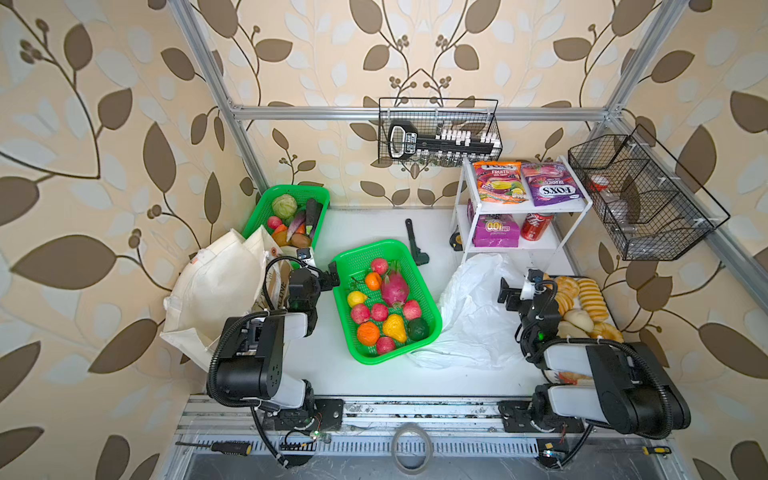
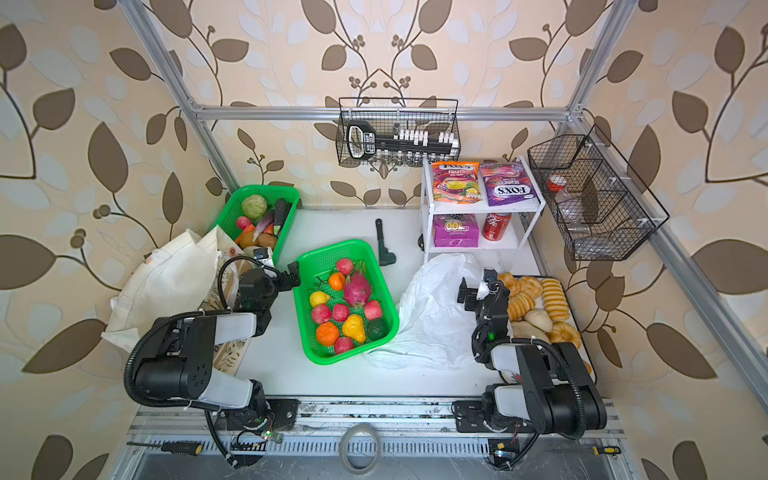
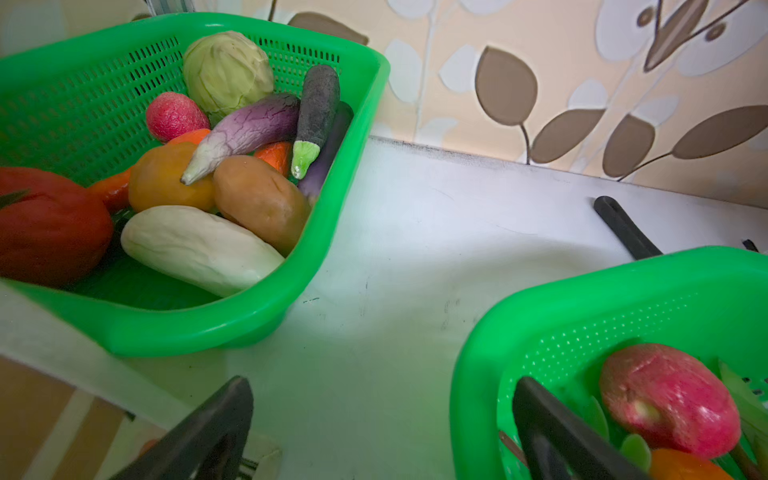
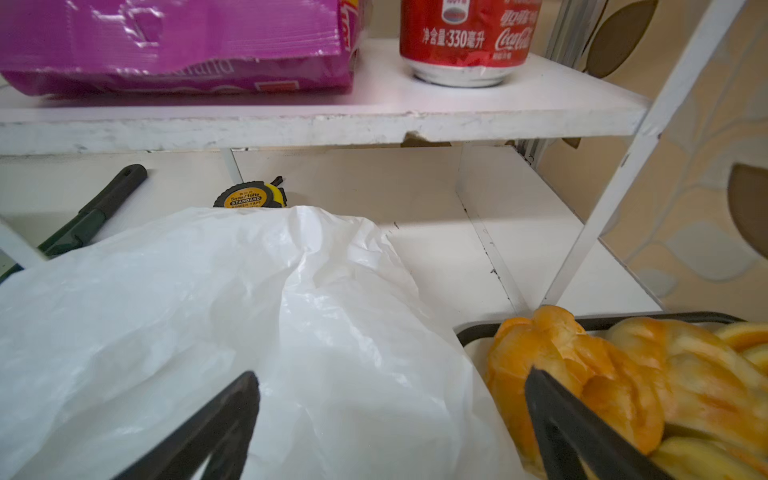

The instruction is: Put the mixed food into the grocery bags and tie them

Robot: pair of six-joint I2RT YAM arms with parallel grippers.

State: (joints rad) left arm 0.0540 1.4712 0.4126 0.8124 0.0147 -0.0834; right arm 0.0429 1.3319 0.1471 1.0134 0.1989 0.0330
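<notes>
Right wrist view: the right gripper (image 4: 390,432) is held wide open and empty above the collapsed white plastic bag (image 4: 249,311), with one finger over a bread roll (image 4: 561,365), so a roll could be pinched instead of the thin film if the jaws are closed here. The left gripper (image 3: 382,440), also open and empty, is positioned with one finger over the rim of the fruit basket (image 3: 602,274), in which the toy fruits (image 1: 379,311) lie unpacked; the rim could be clamped and the basket tipped. The red soda can (image 4: 465,37) and purple snack packet (image 4: 166,41) are stored on the shelf (image 4: 415,108) behind the bag.
</notes>
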